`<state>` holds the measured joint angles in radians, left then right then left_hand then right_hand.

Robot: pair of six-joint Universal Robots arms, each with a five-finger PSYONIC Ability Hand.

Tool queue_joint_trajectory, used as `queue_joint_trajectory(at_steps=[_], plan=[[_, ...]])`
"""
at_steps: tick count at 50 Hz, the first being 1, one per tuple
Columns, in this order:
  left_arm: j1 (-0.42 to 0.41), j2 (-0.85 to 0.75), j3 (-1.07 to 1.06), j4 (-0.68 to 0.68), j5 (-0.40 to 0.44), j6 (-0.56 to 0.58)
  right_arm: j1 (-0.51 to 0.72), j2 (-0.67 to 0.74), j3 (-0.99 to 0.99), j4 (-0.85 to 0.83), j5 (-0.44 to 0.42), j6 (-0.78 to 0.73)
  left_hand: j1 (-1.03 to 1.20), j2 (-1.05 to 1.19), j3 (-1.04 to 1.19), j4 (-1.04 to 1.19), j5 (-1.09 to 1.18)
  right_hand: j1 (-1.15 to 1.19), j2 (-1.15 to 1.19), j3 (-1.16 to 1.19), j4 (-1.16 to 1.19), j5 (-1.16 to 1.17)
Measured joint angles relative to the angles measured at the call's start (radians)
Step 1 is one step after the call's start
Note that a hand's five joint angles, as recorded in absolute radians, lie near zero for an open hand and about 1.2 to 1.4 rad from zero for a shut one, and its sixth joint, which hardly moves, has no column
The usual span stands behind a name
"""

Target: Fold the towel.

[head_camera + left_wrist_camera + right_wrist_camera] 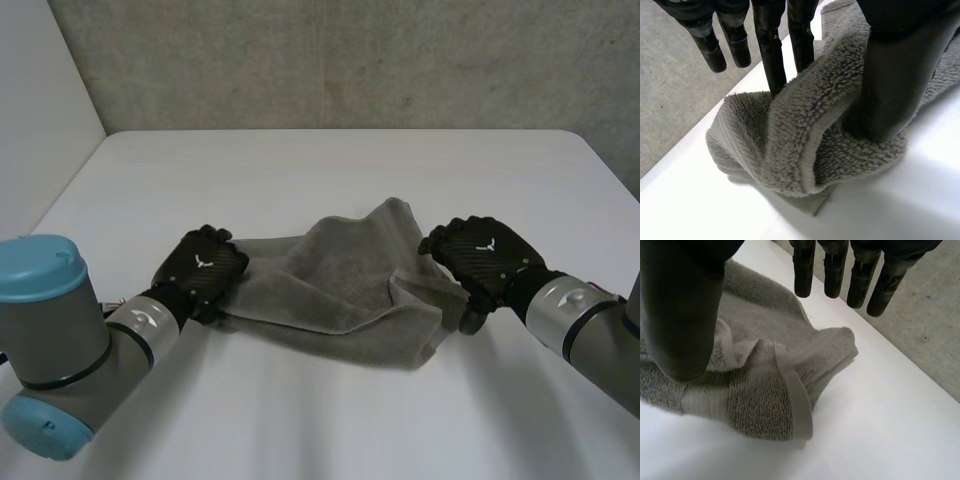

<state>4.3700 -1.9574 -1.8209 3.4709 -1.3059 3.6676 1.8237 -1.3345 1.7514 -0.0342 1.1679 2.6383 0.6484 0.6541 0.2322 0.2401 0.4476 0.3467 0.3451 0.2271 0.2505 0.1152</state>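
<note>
Presently on the white desk (330, 170): one item, two hands

Towel (340, 285): grey terry cloth with a flat hemmed border. It lies rumpled on the desk between the two hands. One flap is thrown over its middle and a peak is raised along its far side. It is neither flat nor squared.

Left hand (200, 265): black, palm down at the towel's left end. In the left wrist view the thumb digs into a thick roll of the towel. Two fingers (772, 60) stand behind that same roll, so the cloth is pinched between them and the thumb. The remaining fingers hang straight just beside the towel and touch nothing.

Right hand (485, 258): black, at the towel's right end. In the right wrist view the thumb tip rests on the towel near a turned-over hemmed corner. The fingers (832, 270) are straight and a little apart, held above the towel's far edge and clear of the cloth. They clamp nothing.

Left arm (60, 340): grey with a light-blue cap, reaching to the towel's left end.

Right arm (580, 320): grey, reaching to the towel's right end.

Wall (350, 60): grey and speckled, beyond the towel's far side
</note>
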Motion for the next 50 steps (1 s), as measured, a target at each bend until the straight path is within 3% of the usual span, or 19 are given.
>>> queue_joint_trajectory(at_steps=[13, 20, 25, 28, 30, 42, 50], plan=[[-0.003, 0.054, -0.057, -0.001, -0.001, 0.0, 0.067, 0.22, -0.289, 0.241, -0.051, 0.106, -0.084, -0.088, 0.0, 0.0, -0.087, 0.05, 0.026, 0.0, 0.0, 0.139], [-0.004, 0.093, -0.099, 0.002, 0.0, -0.001, 0.094, 0.315, -0.36, 0.282, -0.048, 0.161, -0.128, -0.138, 0.0, 0.0, -0.139, 0.293, 0.299, 0.0, 0.0, 0.356], [-0.005, 0.099, -0.11, 0.01, 0.0, -0.002, 0.1, 0.352, -0.364, 0.281, -0.047, 0.159, -0.13, -0.143, 0.0, 0.0, -0.149, 0.68, 0.692, 0.0, 0.0, 0.74], [-0.005, 0.098, -0.11, 0.02, 0.0, -0.003, 0.098, 0.347, -0.359, 0.279, -0.049, 0.159, -0.13, -0.143, 0.0, 0.0, -0.149, 0.93, 0.928, 0.0, 0.0, 0.984], [-0.006, 0.096, -0.109, 0.034, 0.0, -0.005, 0.093, 0.326, -0.35, 0.273, -0.05, 0.162, -0.13, -0.143, 0.0, 0.0, -0.149, 0.977, 0.955, 0.0, 0.0, 1.051], [-0.021, 0.094, -0.086, 0.099, -0.001, -0.071, 0.004, 0.105, -0.155, 0.096, -0.061, 0.282, -0.13, -0.143, 0.0, 0.0, -0.152, 0.977, 0.955, 0.0, 0.0, 1.051], [-0.023, 0.071, -0.057, 0.141, -0.005, -0.087, -0.035, 0.064, -0.07, 0.015, -0.066, 0.334, -0.13, -0.143, 0.0, 0.0, -0.145, 0.977, 0.955, 0.0, 0.0, 1.051]])
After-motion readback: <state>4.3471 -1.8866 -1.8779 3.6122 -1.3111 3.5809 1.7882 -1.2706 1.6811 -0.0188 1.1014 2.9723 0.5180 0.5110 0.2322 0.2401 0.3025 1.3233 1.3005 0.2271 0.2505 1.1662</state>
